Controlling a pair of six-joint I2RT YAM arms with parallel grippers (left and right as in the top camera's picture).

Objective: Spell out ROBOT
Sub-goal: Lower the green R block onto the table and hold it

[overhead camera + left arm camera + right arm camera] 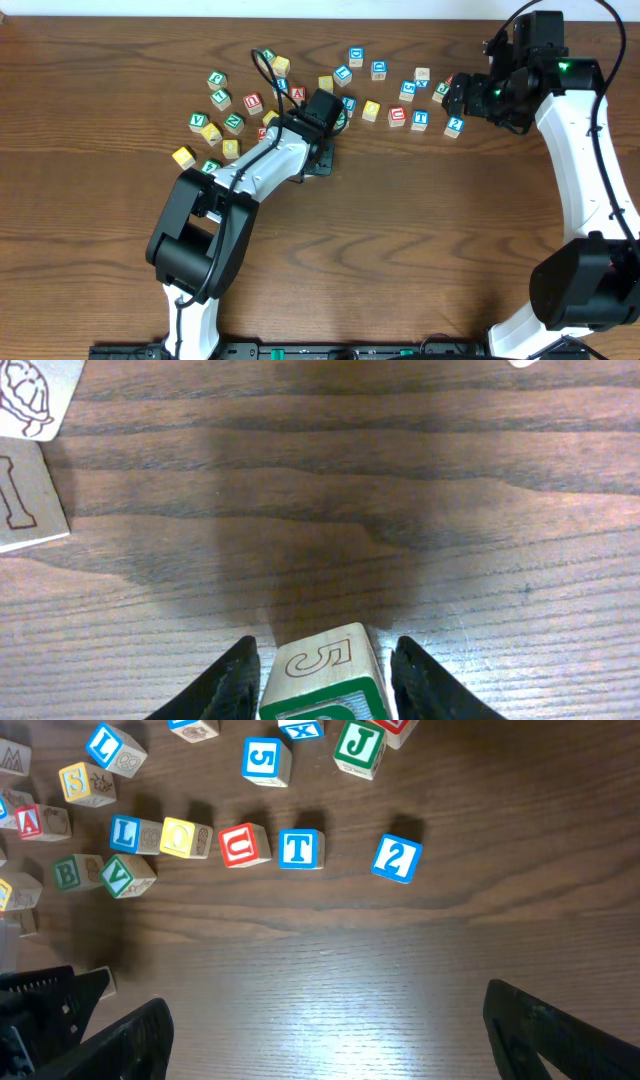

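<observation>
A wooden cube [318,660] with a green-printed top face and an outlined figure on its side rests on the table between my left gripper's [322,690] fingers, which have not yet closed on it. I cannot read its letter. In the overhead view the left gripper [338,117] is in the middle of the scattered cubes. The right gripper [325,1030] hangs wide open over bare wood, at the right end of the cubes [455,97]. A blue T cube [299,848] lies in a row with a yellow cube [178,837]. A green B cube [67,873] is at the left.
Blue L [123,833], red U [244,846] and blue 2 [396,858] share the T's row. Green V [120,875], red A [30,820], blue 5 [266,760] and green J [358,744] lie nearby. Several more cubes [215,125] spread to the left. Two pale cubes [25,500] sit ahead-left of the left gripper.
</observation>
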